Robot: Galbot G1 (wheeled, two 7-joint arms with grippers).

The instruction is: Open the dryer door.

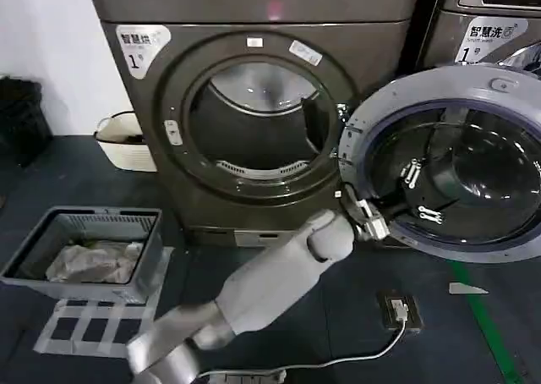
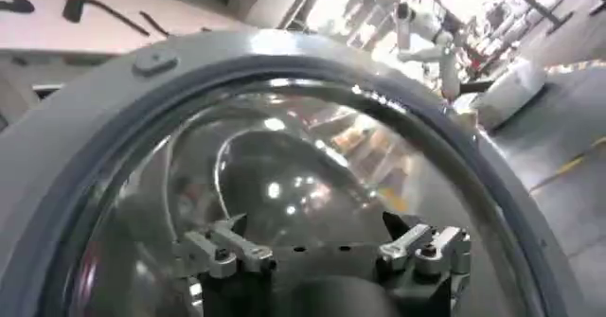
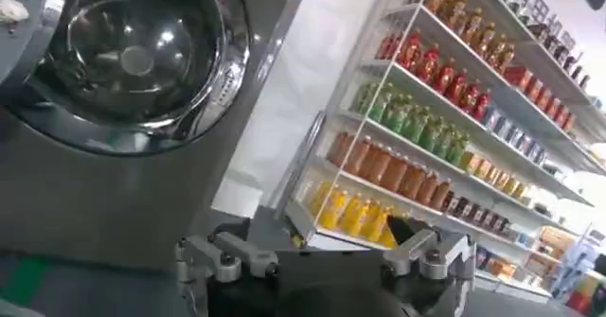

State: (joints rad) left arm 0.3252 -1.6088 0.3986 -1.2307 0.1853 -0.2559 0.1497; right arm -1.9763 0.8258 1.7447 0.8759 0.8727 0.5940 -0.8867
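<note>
I see the dryer door [image 1: 448,168] swung wide open, my left pincer [image 1: 372,223] open at its rim; the dryer [image 1: 254,105] is labelled "1".

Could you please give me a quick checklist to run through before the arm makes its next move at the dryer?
1. Round grey-rimmed glass dryer door swung wide open: ok.
2. Dark drum opening unobstructed: ok.
3. Left gripper at the door's lower inner rim, fingers apart: ok.
4. Left gripper clear of the door: cannot tell.
5. White cable on the floor away from the door's swing: ok.
6. Grey laundry basket left of the dryer, out of the way: ok.
</note>
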